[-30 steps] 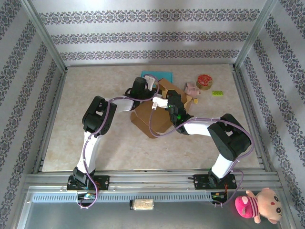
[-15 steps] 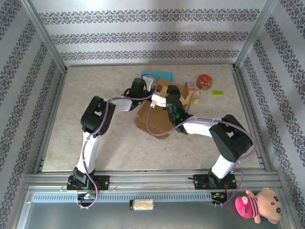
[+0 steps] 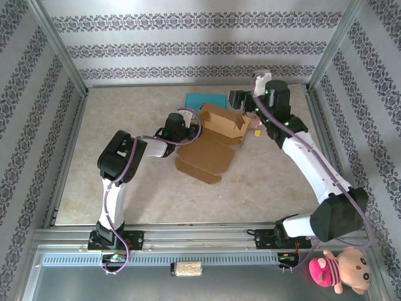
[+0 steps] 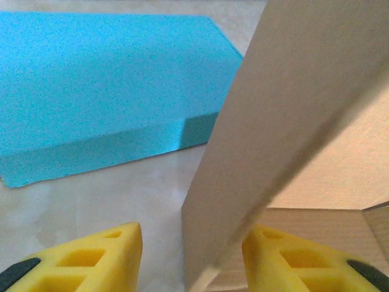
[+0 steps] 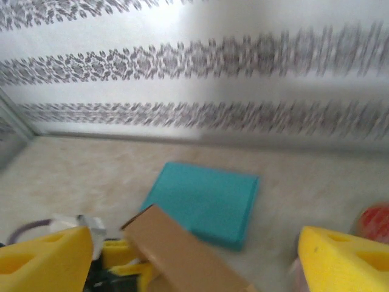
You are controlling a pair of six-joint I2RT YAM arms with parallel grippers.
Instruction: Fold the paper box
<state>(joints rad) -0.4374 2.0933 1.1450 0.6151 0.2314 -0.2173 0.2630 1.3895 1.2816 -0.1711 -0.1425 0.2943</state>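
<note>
Where the pale marbled desk (image 3: 125,188) ends, walls (image 3: 188,50) papered in grey patterned stripes rise on three sides, with metal frame posts (image 3: 64,50) at the corners. A pink plush toy (image 3: 338,269) lies off the desk by the near rail on the right. A teal block (image 3: 203,100) lies flat toward the back.

The paper box (image 3: 207,157) sits mid-desk just in front of that block, with a brown flap spread flat and its walls raised behind. The left gripper (image 3: 190,125) is low at the box's left side. On its wrist camera the gripper (image 4: 191,255) is partly open around an upright cardboard wall (image 4: 292,121), with a gap on one side. The right gripper (image 3: 241,100) hangs high over the box's back right corner. Its yellow fingers (image 5: 42,255) are spread wide and hold nothing.

A second ago both grippers were bunched over the box at the centre, which already had its flap spread out. Since then the right arm has swung up and back and its gripper has let go. The box now lies about as spread out as before.
</note>
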